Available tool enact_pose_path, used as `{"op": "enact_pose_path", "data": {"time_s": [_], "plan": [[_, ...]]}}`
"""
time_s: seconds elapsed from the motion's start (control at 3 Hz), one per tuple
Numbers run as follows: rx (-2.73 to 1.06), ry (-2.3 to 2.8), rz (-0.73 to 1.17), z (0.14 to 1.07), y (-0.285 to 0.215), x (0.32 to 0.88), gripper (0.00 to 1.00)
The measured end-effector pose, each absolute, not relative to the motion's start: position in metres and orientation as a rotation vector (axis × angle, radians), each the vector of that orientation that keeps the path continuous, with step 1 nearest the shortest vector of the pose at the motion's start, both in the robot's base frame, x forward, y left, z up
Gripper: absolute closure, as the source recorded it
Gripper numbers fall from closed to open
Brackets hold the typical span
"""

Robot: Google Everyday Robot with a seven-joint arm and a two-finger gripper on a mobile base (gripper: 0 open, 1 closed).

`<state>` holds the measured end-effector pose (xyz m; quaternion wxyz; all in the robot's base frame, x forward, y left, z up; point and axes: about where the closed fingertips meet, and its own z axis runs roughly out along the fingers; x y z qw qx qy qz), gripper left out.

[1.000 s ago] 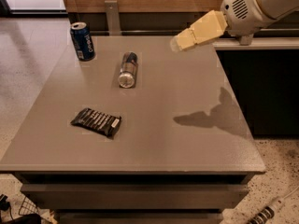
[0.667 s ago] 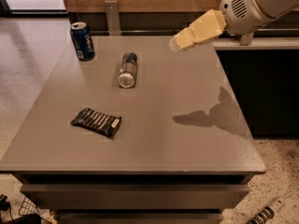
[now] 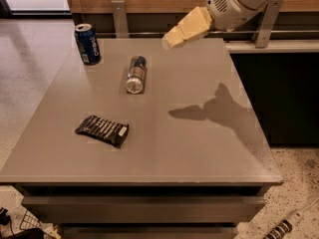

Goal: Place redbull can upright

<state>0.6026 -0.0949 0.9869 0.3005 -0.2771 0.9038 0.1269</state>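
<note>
The tool (image 3: pixel 169 40) is hanging above the far edge of the surface (image 3: pixel 199 148), to the right of the silver can (image 3: pixel 135 74), and the way between them is lying open. The silver can is lying on its side with free room all around it. The blue can (image 3: pixel 87 44) is standing upright at the far left corner, narrowing the approach from that side. The dark packet (image 3: pixel 102 130) is lying front left, well apart. A metal post (image 3: pixel 119 16) is rising behind the far edge.
</note>
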Motion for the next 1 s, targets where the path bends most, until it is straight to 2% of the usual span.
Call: {"op": "enact_pose_path", "data": {"time_s": [1.0], "plan": [[-0.711, 2.558, 0.381, 0.925, -0.020, 0.678, 0.00]]}}
